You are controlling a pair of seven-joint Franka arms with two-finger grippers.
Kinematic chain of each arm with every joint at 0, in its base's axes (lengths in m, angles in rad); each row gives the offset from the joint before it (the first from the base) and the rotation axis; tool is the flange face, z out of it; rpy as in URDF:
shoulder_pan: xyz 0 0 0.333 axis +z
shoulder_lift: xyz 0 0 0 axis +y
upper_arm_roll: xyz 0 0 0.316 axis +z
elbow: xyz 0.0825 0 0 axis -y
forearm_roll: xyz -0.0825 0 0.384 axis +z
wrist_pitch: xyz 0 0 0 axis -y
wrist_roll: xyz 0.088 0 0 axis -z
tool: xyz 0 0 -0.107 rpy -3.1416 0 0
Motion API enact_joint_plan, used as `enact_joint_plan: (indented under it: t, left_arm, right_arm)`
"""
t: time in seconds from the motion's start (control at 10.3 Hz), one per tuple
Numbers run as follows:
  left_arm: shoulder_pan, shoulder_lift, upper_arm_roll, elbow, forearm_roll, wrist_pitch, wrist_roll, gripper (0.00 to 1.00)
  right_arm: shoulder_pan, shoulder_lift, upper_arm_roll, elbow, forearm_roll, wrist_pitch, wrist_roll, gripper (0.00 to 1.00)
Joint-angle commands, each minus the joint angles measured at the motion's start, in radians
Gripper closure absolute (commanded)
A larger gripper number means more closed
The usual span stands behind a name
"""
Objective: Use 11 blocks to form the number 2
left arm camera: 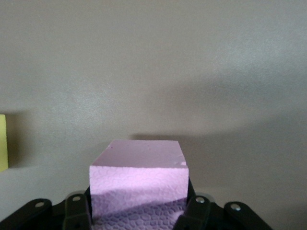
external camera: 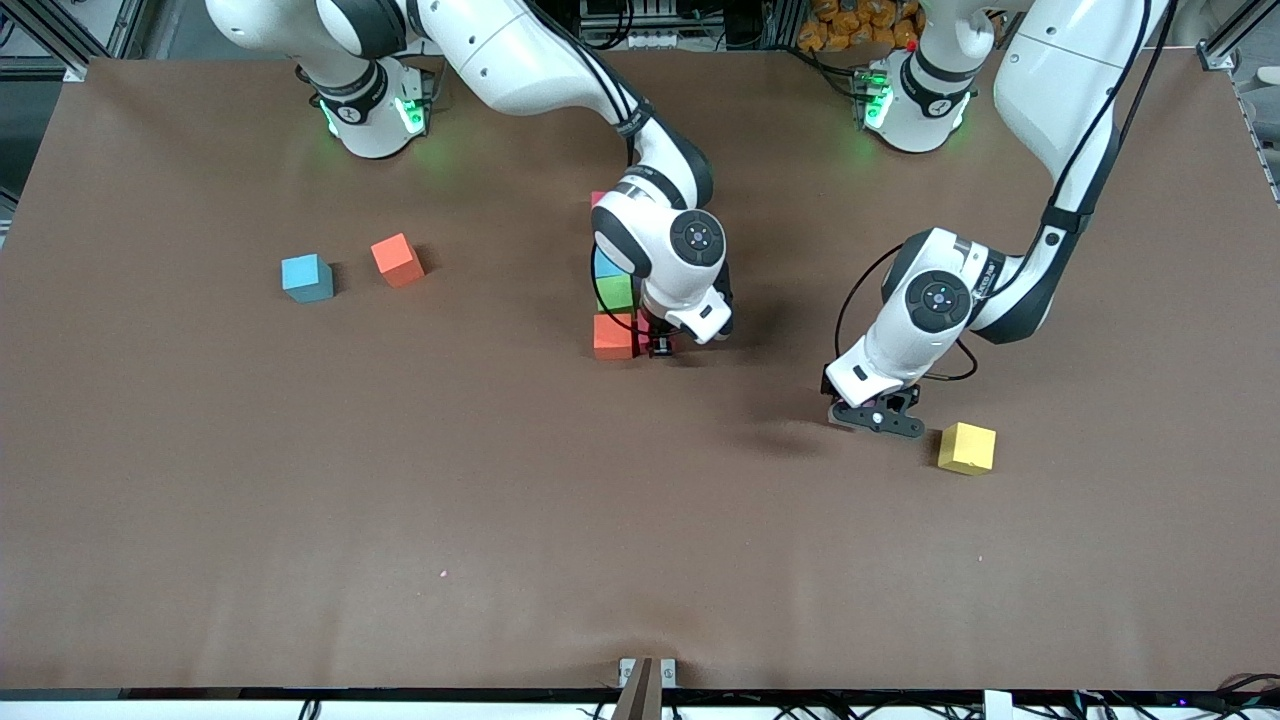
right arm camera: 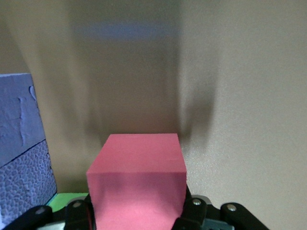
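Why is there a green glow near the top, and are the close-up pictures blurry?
Front view: green lights on both arm bases tint the table. Left wrist view: the pink block is sharp, casting a soft shadow. Right wrist view: the red block is sharp, with streaky shadows around it.

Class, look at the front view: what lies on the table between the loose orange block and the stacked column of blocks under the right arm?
Nothing: in the front view the brown table is bare between the orange block and the column.

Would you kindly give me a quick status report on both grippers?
Left gripper shut on pink block, beside yellow block. Right gripper shut on red block, at the started column. Nothing blocking.
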Motion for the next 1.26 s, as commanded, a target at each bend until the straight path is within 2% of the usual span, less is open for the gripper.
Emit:
enact_joint_plan:
  t: [0.0,0.39,1.17]
  left_arm:
    - [0.0,-0.049,-0.005,-0.011,0.017,-0.036,-0.024,0.35]
    - [0.0,-0.08,-0.019,-0.011,0.015,-0.107,-0.031,0.35]
    - [0.0,-0.08,-0.019,-0.011,0.015,-0.122,-0.028,0.35]
  right_arm:
    - [-0.002,-0.03,0.001,-0.038,0.006,0.005,0.01,0.8]
    - [-0.003,-0.031,-0.001,-0.04,0.006,0.0,0.008,0.79]
    - [-0.005,-0.031,-0.004,-0.04,0.004,-0.001,0.0,0.78]
